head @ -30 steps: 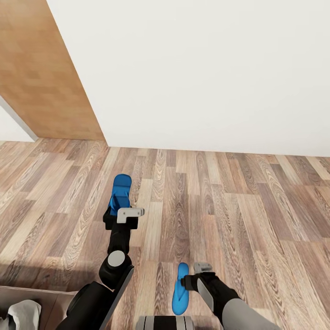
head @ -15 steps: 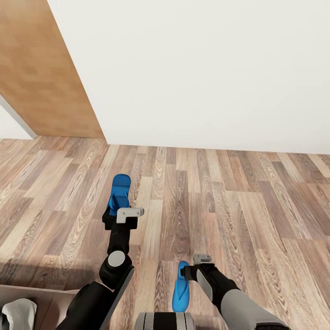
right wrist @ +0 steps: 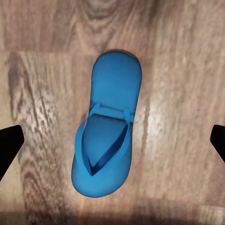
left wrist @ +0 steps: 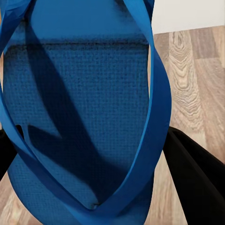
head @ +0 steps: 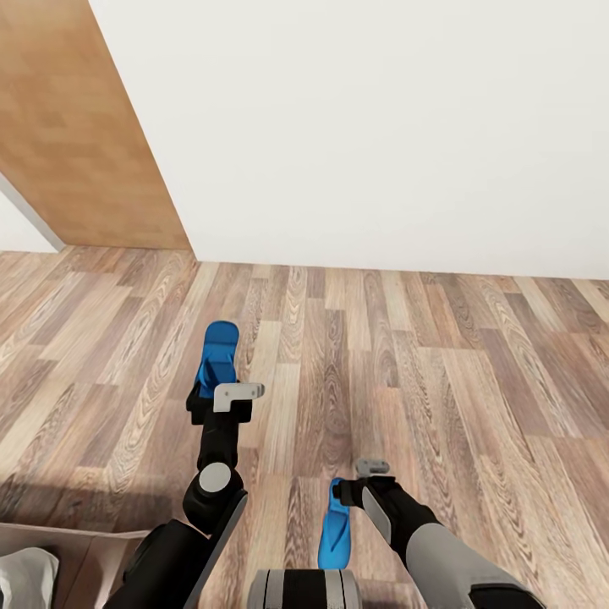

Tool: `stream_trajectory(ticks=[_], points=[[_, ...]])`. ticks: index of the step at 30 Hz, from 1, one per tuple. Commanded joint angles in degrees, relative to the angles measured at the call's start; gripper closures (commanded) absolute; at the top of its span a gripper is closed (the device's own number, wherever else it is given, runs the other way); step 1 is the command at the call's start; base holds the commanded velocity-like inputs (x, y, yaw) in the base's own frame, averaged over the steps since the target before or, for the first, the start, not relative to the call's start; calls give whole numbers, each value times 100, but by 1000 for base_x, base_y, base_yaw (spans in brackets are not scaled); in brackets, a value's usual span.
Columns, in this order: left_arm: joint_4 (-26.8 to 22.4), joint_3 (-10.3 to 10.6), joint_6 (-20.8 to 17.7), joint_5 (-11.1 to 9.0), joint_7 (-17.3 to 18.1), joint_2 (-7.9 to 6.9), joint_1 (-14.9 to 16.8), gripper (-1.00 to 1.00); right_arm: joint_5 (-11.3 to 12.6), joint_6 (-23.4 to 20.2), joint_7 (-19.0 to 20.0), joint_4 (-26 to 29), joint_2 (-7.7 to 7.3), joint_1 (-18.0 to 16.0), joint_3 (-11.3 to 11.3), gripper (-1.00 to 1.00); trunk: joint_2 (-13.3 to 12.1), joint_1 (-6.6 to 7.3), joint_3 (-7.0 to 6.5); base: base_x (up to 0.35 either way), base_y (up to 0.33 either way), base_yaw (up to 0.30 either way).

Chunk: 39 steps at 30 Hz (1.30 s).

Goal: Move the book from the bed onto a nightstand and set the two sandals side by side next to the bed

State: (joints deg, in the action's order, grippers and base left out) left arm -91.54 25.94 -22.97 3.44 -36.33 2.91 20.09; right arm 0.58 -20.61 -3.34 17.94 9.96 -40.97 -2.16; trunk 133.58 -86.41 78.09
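Holding, left: your left gripper [head: 218, 404] is clamped on the first sandal [head: 221, 355]. In the left wrist view the blue sole and strap [left wrist: 89, 117] sit between the black fingers [left wrist: 197, 183].
Hovering, right: your right gripper [head: 353, 497] hangs above the second sandal [head: 335, 529] with its jaws spread wide. Its fingertips [right wrist: 9, 145] are apart from the sandal on both sides.
Where the sandals are: the first is in the air over the wood floor [head: 474, 397], well short of the white wall [head: 381, 127]. The second [right wrist: 108, 136] lies flat on the planks just ahead of the robot's base [head: 304, 588].
Risk, slip: I judge the left hold to be on the thin flexible sole or the strap. A quick swing could let it twist or drop out.
Risk, bad pinch: if you close the right jaws across the flat sole they may scrape the floor or push the sandal aside. The strap looks the better place to grip.
Risk, pairing: both toes point roughly the same way, but the two are well apart. Setting them down unaligned would spoil the side-by-side placing.
Hard to make out: the left contact point is hidden by the sandal itself.
Cut off: a low brownish surface [head: 76, 545] at the head view's bottom-left corner, with something pale on it, is too cropped to name.
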Motion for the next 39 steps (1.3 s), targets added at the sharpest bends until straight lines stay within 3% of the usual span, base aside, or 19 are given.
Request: stream_trajectory(ticks=[1,24,39], points=[[-4,8,-50,45,-21,-1,4,100,8,-30,-18,10,4,-1,-22,-100,43,-22,22,0,0,0],[-4,9,-57,43,-23,-1,4,100,16,-30,-18,-57,4,-7,-30,-100,965,-527,435,0,0,0],[-4,9,-66,48,-14,-1,4,100,21,-22,2,-235,4,-6,-30,-100,968,-532,479,0,0,0]])
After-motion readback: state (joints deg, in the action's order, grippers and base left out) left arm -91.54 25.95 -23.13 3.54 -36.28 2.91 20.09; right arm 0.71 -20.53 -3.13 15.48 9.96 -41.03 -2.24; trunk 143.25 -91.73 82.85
